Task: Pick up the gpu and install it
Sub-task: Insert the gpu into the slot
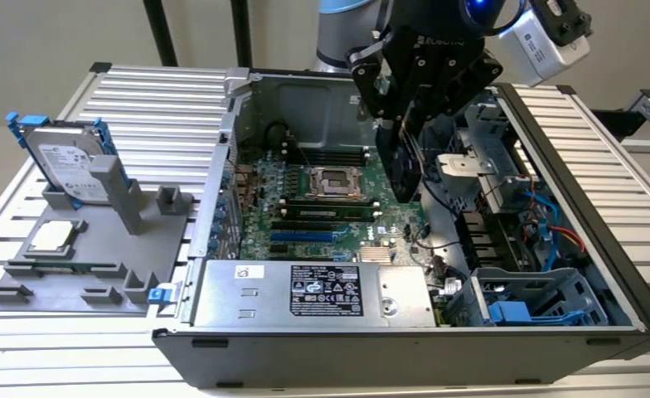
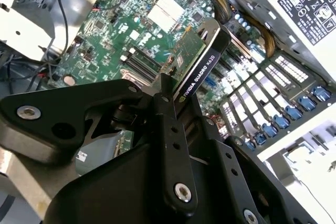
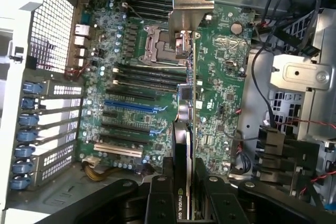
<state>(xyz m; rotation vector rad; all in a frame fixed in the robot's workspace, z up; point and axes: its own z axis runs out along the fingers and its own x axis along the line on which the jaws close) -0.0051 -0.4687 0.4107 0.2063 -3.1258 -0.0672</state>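
Observation:
The gpu [image 1: 403, 172] hangs edge-down inside the open computer case [image 1: 590, 199], above the green motherboard [image 1: 325, 199]. My gripper [image 1: 405, 133] is shut on it from above. In the first wrist view the gpu [image 3: 185, 108] is seen edge-on, its silver end bracket [image 3: 187, 14] pointing away over the CPU socket [image 3: 160, 45], and my gripper [image 3: 184, 187] clamps its near end. In the second wrist view the card's black shroud and green board [image 2: 197, 59] stick out past a black finger [image 2: 165, 124]. The card floats clear of the expansion slots [image 3: 126, 108].
A silver power supply [image 1: 314, 290] fills the case's near end. A drive cage [image 1: 524, 307] and loose cables [image 1: 546, 215] line the exterior view's right side. On the exterior view's left, a grey holder [image 1: 137, 249] carries a hard drive [image 1: 70, 166] and a CPU chip [image 1: 54, 236].

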